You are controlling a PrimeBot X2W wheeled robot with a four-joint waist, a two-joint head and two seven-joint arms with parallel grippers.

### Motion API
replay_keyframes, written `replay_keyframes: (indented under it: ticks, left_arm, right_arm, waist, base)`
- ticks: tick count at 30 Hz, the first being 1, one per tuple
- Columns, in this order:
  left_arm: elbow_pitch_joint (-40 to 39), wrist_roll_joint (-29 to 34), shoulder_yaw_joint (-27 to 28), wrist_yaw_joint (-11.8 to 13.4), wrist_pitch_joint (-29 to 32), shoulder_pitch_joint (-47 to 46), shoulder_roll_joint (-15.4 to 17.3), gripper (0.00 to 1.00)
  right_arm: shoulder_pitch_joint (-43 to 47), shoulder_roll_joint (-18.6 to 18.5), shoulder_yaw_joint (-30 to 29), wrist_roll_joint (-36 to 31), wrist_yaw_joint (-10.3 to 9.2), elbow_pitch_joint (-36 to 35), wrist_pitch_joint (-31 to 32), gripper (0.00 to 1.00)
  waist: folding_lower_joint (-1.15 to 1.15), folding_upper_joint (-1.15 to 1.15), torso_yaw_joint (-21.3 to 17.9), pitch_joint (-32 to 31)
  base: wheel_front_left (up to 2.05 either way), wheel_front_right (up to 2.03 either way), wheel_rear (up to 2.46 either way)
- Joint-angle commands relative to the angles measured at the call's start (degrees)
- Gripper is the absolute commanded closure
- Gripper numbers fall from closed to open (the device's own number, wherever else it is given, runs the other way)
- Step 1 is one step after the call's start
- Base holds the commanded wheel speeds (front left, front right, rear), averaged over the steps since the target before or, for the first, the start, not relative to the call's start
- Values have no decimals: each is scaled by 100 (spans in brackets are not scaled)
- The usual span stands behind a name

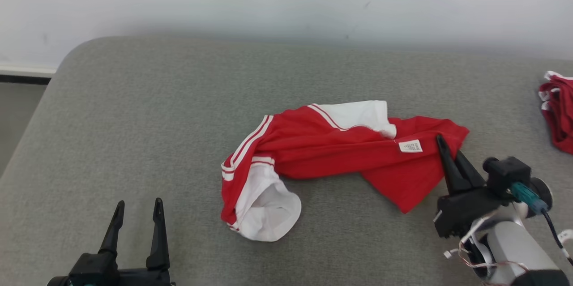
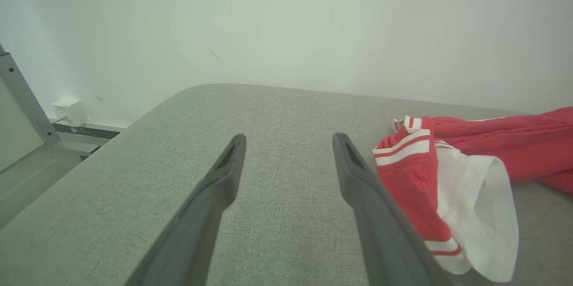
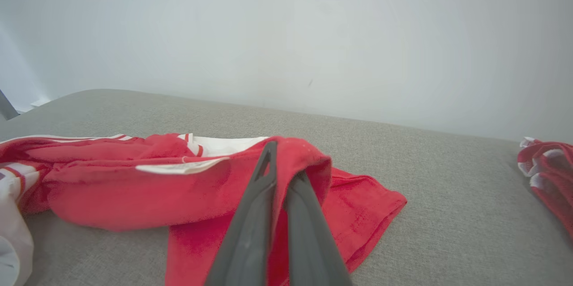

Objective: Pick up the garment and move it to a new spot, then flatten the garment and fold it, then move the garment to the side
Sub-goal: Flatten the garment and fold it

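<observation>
Head view: garment [image 1: 331,147] crumpled at centre of grey worktop [image 1: 156,98], long axis 9-to-3; white sleeve opening toward 7, red hem toward 3. White label [image 1: 410,146], print unreadable. Right fingers [image 1: 450,148] pressed together, pinching hem. Left fingers [image 1: 138,204] spread at 7, off cloth. Bare room 9 to 12; other red cloth [image 1: 557,116] at 3 edge.
Left wrist view: sleeve at 3.
Right wrist view: red fold pinched.

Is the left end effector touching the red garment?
No: the left end effector stands open, with bare gray surface between it and the red-and-white garment.
</observation>
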Motion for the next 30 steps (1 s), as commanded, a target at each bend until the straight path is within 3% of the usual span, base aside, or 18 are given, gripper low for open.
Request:
replay_keyframes:
  ticks: [1,11,15,19,20,22,30]
  left_arm:
    - [-8,12,31,-31,-17,45,-8,0]
    - [-36,68,109,-31,-17,190,-85,0]
    - [-55,84,153,-50,-17,235,-91,0]
    - [-76,113,209,-52,-17,272,-91,0]
    - [-79,118,221,-52,-17,284,-91,0]
    - [-66,132,237,-58,-17,302,-93,0]
    - [-84,178,309,-72,-17,321,-70,0]
  right_arm:
    - [179,-79,19,-33,-15,-102,-1,100]
    - [1547,-844,-49,160,-15,-2020,-3,100]
    - [2224,-853,-133,250,-15,-2367,-3,100]
    - [2642,-709,-191,271,-15,-2284,-3,100]
    - [2676,-662,-226,304,-15,-2233,-3,92]
    - [2710,-589,-257,279,-15,-2131,-4,0]
    - [2719,-290,-724,167,-15,-2455,-4,0]
  waist:
    - [0,-1,-187,-116]
    - [0,-1,-530,-219]
    - [0,-1,-579,-220]
    - [0,-1,-652,-226]
    - [0,-1,-670,-227]
    - [0,-1,-702,-240]
    - [0,-1,-841,-297]
  base:
    - [0,0,0]
    - [0,0,0]
    - [0,0,0]
    - [0,0,0]
    - [0,0,0]
    - [0,0,0]
    - [0,0,0]
